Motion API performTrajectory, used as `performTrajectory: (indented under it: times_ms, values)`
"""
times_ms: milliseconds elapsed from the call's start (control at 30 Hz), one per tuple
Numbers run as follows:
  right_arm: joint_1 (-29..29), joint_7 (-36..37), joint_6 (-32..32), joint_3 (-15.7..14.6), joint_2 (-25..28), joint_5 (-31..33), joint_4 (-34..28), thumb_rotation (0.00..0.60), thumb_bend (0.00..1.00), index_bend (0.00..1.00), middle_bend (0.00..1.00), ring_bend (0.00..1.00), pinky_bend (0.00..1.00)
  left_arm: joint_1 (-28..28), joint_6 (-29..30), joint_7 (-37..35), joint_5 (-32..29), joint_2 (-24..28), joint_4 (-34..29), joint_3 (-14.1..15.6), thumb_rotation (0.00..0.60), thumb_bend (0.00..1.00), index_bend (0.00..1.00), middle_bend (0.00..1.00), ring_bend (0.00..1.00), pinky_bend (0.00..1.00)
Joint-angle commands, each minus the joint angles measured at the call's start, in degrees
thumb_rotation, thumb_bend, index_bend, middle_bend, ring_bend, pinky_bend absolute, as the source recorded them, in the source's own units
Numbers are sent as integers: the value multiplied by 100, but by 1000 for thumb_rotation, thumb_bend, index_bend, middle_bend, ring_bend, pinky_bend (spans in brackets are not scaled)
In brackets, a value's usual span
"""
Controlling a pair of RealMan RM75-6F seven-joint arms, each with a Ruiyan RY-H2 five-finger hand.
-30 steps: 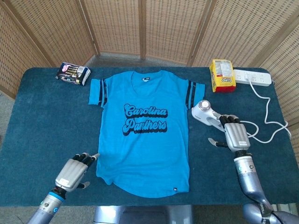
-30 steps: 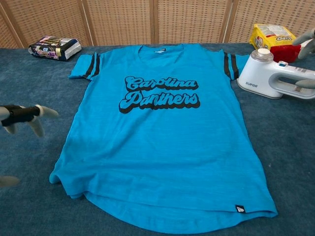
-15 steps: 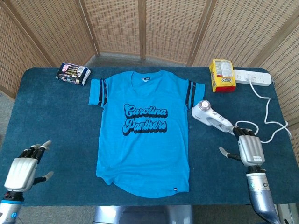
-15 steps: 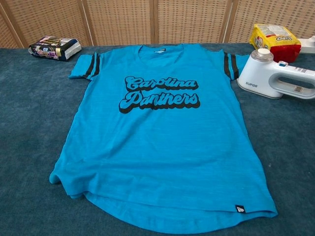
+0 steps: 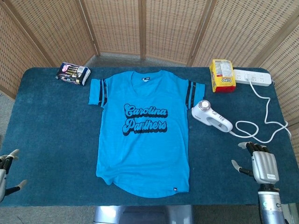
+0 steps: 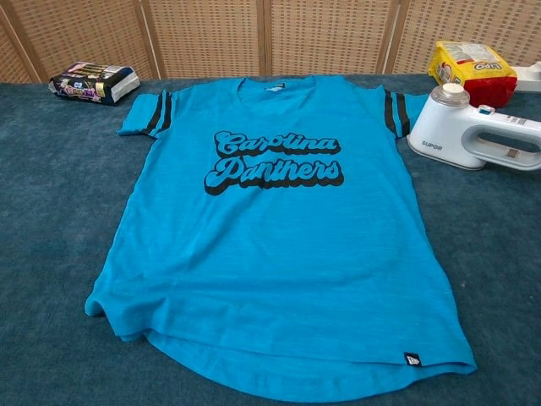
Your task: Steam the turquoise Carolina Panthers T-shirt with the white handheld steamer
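Turquoise Carolina Panthers T-shirt (image 5: 144, 133) lies flat, face up, in the middle of the desk (image 5: 51, 121), collar toward the far edge, hem toward the robot. Black script lettering on the chest, dark stripes on both sleeves, small black tag at the hem corner.

White handheld steamer (image 5: 211, 116) lies on its side just beside the shirt's striped sleeve on the robot's right, not touching any hand. Head end points toward the shirt, handle away from it. "SUPOR" print readable in chest view. White cord (image 5: 261, 130) runs from its handle in loops to a white power strip (image 5: 252, 77) at the far right corner.

Right hand (image 5: 261, 164) sits at the near right edge of the desk, well apart from the steamer and nearer the robot; fingers spread, thumb out, holding nothing. Left hand (image 5: 5, 170) barely in frame at the near left edge, only fingers, thumb and part of the palm visible, spread with nothing in them, well apart from the shirt. Neither hand shows in chest view.

Yellow snack bag (image 5: 222, 75) stands just beside the power strip, beyond the steamer. Dark multi-pack packet (image 5: 73, 73) lies at the far left, near the shirt's other sleeve.

Desk is covered with a dark blue carpet-like cloth. Woven wicker folding screen (image 5: 145, 28) with wooden frames stands behind the desk.
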Motion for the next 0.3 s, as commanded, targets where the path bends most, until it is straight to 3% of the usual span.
performTrajectory:
  times_ms: [33,300]
  values:
    - [-81,107,28,-33,60,-25,-16,471,294,346,397,366,300,90,60,-124,-28,3,29,-18,483,120,128,318,217,332]
    - [-177,381,-59,-62,48,-143,72,471,294,354,398,366,302,146,134,-88,234,55,-133,-85,481,120,128,317,217,332]
